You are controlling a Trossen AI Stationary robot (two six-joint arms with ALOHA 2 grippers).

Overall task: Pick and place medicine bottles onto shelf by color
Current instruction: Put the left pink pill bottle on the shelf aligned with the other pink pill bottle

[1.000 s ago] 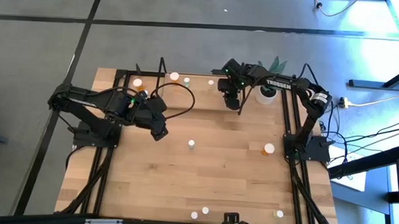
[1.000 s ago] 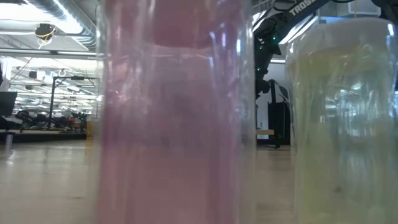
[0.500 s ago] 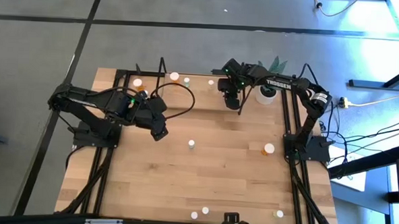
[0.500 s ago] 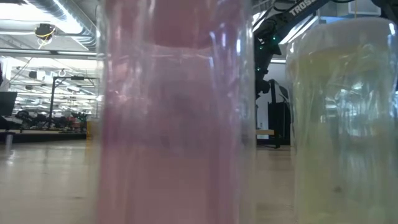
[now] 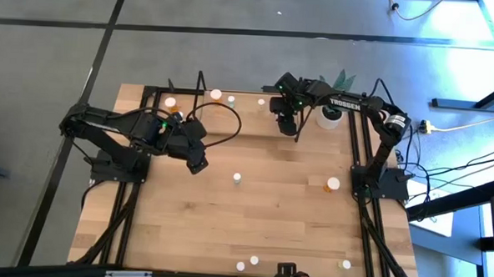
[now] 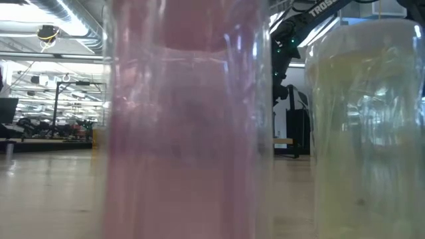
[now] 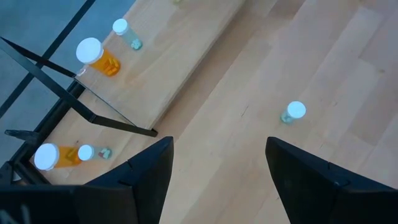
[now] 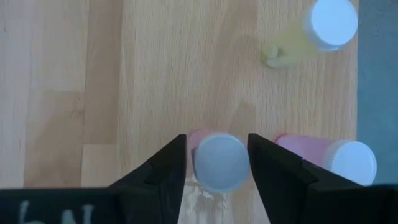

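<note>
In the right wrist view a pink medicine bottle (image 8: 219,163) with a white cap stands on the shelf's wooden board (image 8: 155,62). My right gripper (image 8: 216,138) is over it, one finger close on each side of the cap, and a thin strip of pink shows beside one finger. A second pink bottle (image 8: 348,158) and a pale yellow one (image 8: 323,28) stand next to it. In the high view this gripper (image 5: 289,130) is at the shelf (image 5: 248,111) near the table's far edge. My left gripper (image 5: 197,165) hangs open above the table's left half, with nothing in it.
Orange bottles (image 7: 93,55) and small greenish ones (image 7: 124,32) stand at the shelf's left end. Loose bottles stand on the table: (image 5: 238,178), (image 5: 333,184), (image 5: 253,260). A white plant pot (image 5: 330,115) sits at the far right. Two bottles (image 6: 186,119) (image 6: 368,126) block the low view.
</note>
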